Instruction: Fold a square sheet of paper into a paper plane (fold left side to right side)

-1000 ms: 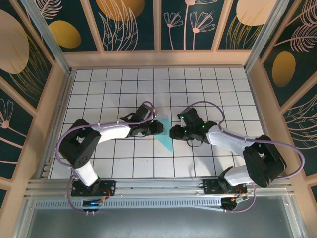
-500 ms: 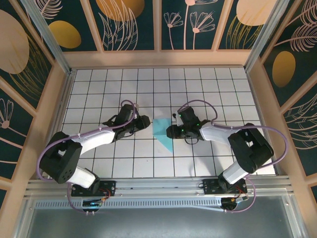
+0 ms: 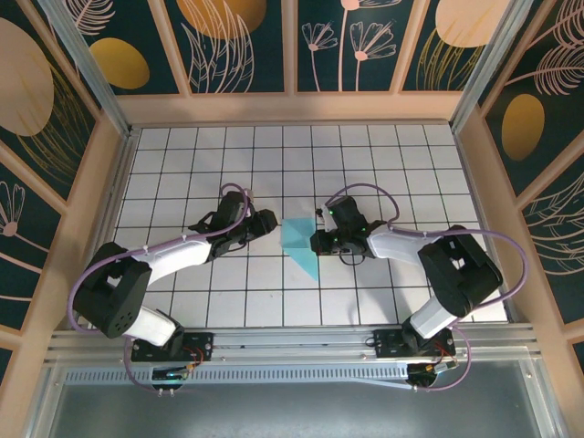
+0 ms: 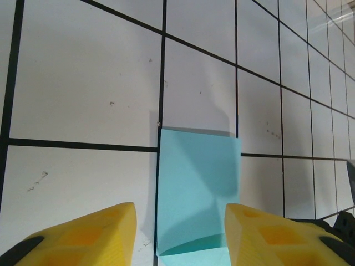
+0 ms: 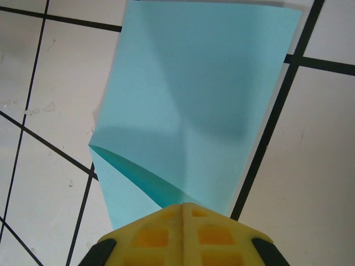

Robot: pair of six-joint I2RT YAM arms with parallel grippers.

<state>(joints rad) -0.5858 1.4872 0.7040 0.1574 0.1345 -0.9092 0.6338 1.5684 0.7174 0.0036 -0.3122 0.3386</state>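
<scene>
The teal sheet of paper (image 3: 297, 239) lies partly folded at the middle of the white grid table (image 3: 182, 155), with a pointed end toward the near side. My left gripper (image 3: 270, 222) stands open just left of it. In the left wrist view the paper (image 4: 197, 183) lies ahead between the yellow fingers (image 4: 100, 233), untouched by my left gripper (image 4: 180, 213). My right gripper (image 3: 316, 242) is at the paper's right edge. In the right wrist view my right gripper (image 5: 186, 208) is shut where a raised flap of the paper (image 5: 194, 94) meets the tips.
Wooden walls (image 3: 100, 210) with dark leaf-pattern panels enclose the table on three sides. An aluminium rail (image 3: 292, 342) runs along the near edge by the arm bases. Open tiles lie at the back and to both sides of the arms.
My left arm has drawn back to the left off the paper, its jaws wider. My right gripper has come down at the paper's edge and shut.
</scene>
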